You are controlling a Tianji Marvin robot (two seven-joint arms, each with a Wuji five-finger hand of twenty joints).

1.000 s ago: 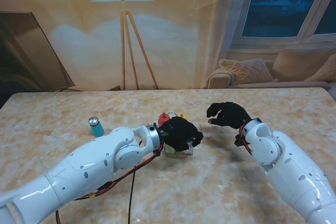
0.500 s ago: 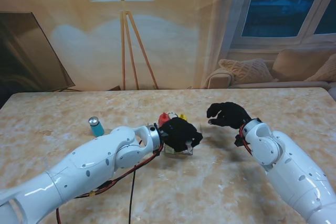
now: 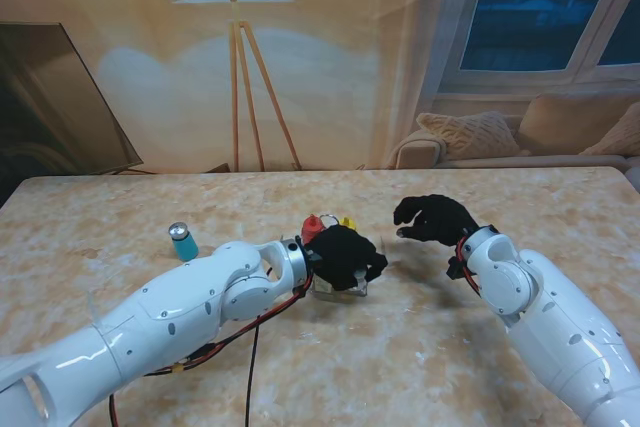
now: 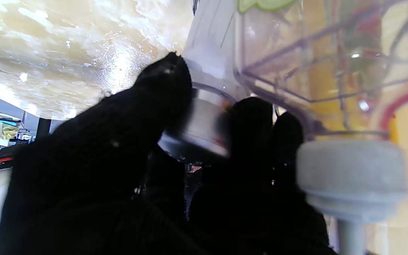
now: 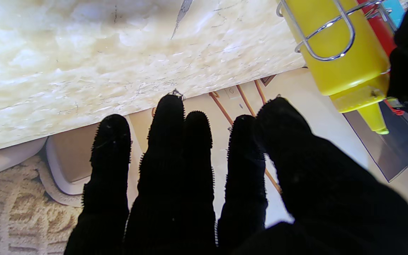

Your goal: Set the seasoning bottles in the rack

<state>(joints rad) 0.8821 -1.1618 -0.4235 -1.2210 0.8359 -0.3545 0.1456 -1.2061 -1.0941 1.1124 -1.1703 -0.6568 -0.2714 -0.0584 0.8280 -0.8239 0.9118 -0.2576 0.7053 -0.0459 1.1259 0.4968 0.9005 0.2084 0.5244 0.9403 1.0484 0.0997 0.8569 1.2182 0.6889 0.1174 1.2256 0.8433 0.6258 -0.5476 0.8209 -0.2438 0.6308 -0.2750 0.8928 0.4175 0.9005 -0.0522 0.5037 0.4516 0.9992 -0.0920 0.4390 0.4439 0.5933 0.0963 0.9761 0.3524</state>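
Clear bottle [image 4: 211, 46]: at rack [image 3: 338, 285], table centre; left hand [image 3: 345, 255] fingers pinch its cap. Likely light, rigid, slippery; grip the cap. Right hand [image 3: 432, 217]: fingers spread, empty. Blue bottle [image 3: 183, 241]: far left.

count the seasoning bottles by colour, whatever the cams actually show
Teal, silver cap: 1, the teal bottle standing on the table, left of the rack.
Red: 1, the red bottle in the rack.
Yellow: 1, the yellow bottle in the rack.
Clear, silver cap: 1, the clear bottle in the left hand at the rack.
Clear, grey cap: 1, the clear bottle beside the held one.
Total: 5 bottles. Others may be hidden by the hand.
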